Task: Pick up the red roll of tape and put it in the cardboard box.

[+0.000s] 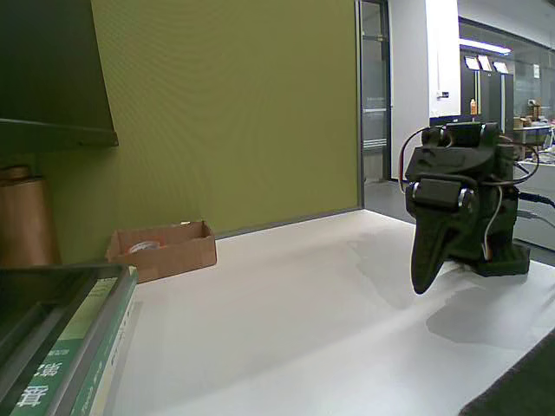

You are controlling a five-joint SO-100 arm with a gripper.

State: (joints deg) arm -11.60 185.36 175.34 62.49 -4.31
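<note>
At far left of the fixed view: cardboard box [165, 250] with red roll of tape [145, 247] already inside; at right, my gripper [422, 282] folded down, fingers seemingly together, empty; placing apparently done, nothing left but resting.

Olive-green partition wall [234, 104] behind white tabletop [295, 321]. Glass-walled corridor [503, 78] at right, ceiling strip lights [482, 45] on. Tall brown cylinder [24, 221] at left.
</note>
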